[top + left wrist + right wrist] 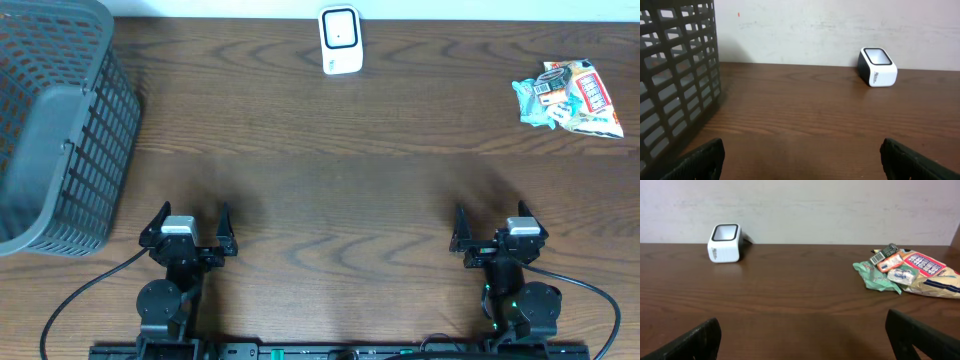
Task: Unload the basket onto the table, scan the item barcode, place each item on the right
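left gripper jaws wide | right gripper jaws wide | white plastic box scanner at far edge | colourful snack packets far right

Bare table stretches from the left tool and right tool, low in the overhead frame, up to the far edge. A tall grey basket walls off the left side, near the left tool. The white scanner stands at top centre. Crinkled snack packets lie at upper right, well apart from it, with bare wood between them.
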